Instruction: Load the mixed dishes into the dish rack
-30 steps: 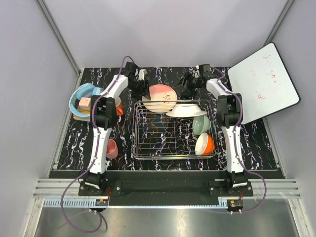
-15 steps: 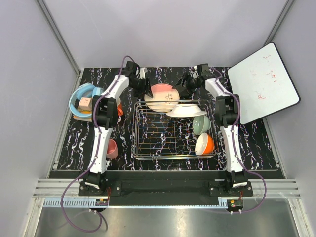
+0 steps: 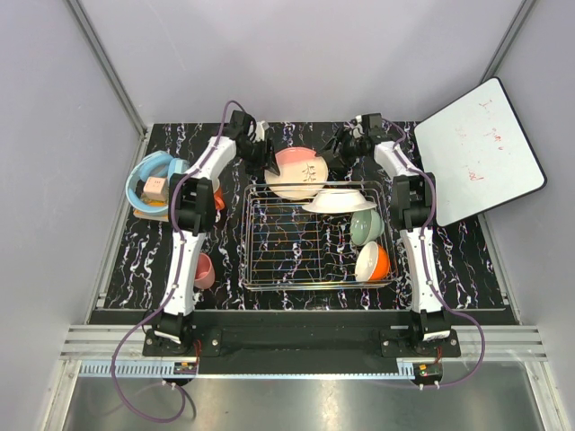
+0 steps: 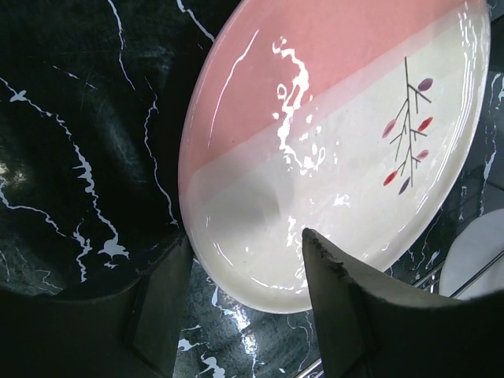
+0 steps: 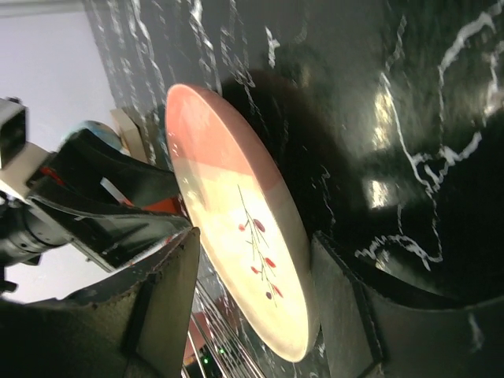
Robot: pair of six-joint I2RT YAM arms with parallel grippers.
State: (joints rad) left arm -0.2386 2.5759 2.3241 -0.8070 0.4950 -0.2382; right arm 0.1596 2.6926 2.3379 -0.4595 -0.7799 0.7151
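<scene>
The salmon-pink plate point(image 3: 299, 173) with its dark twig mark stands tilted at the back rim of the dish rack point(image 3: 244, 242). My left gripper point(image 3: 261, 160) straddles its left rim and is shut on it point(image 4: 248, 236). My right gripper point(image 3: 333, 158) straddles the right rim and is still closing on it point(image 5: 256, 235). The plate fills both wrist views point(image 4: 315, 118) point(image 5: 228, 181). In the rack sit the white plate point(image 3: 339, 199), the pale green bowl point(image 3: 367, 226) and the white-and-orange bowl point(image 3: 373, 262). The pink cup point(image 3: 203, 270) and the orange-red mug point(image 3: 216, 197) stand left of the rack.
A light blue round tub point(image 3: 144, 180) with small items sits at the far left. A white board with red scribbles point(image 3: 479, 148) leans at the back right. Grey walls close in the black marble table point(image 3: 135, 260) on three sides.
Both grippers have closed in on the pink plate from either side. The plate has tipped up steeper and shifted slightly right, so its twig mark now faces the top camera.
</scene>
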